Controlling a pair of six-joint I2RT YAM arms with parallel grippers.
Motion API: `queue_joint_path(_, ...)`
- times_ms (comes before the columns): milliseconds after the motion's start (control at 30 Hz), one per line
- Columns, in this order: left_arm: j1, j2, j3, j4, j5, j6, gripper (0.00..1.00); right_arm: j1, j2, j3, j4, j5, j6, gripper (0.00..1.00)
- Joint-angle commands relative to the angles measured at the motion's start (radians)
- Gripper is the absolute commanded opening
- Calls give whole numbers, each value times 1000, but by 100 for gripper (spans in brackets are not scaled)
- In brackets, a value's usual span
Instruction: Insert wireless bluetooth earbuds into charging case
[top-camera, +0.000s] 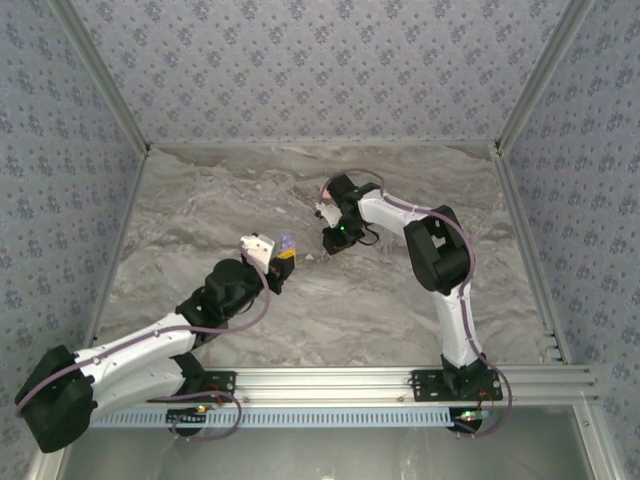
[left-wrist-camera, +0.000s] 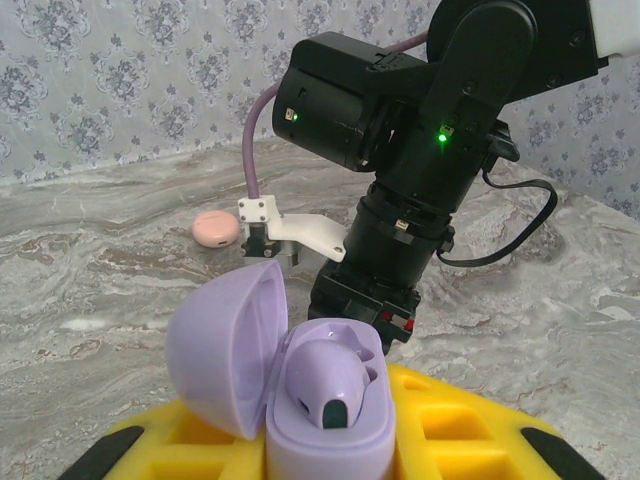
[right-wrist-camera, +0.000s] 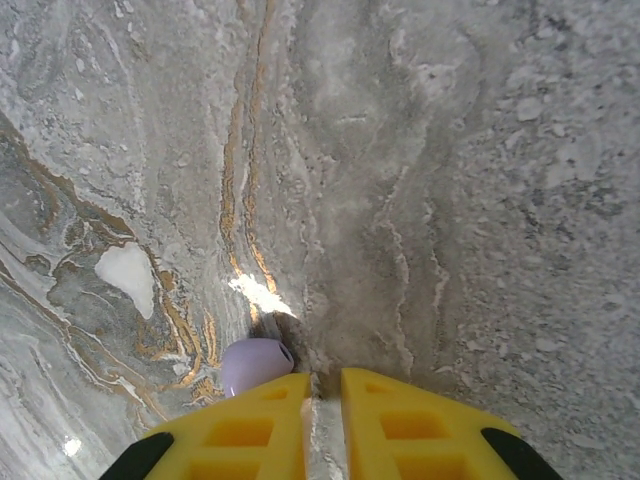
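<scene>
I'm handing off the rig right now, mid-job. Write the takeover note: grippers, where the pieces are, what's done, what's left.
Left gripper: shut on the lavender case, lid open.
Right gripper: slightly open, tips low over the table. A loose lavender earbud lies beside one fingertip, not between the fingers.
Pink case: closed, on the table beyond the right arm.
Done: one seated earbud in the lavender case.
Left: grasp the loose earbud, and probably seat it beside the first.
</scene>
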Motion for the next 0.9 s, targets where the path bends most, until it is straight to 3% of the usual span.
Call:
queue_joint_path(0,-2,-2,25,29,12,5,25,11,-21,-6,-67,13,-8,17)
queue_joint_path(467,-2,3,39,21,20,8,25,36,-110,-13,-47,43,50,32)
queue_joint_path(700,-2,8,41,20,21,10,25,59,-68,41,-62,68,96,46)
queue_joint_path(867,-2,8,42,19,22,8,25,76,-42,66,-67,103,200,49)
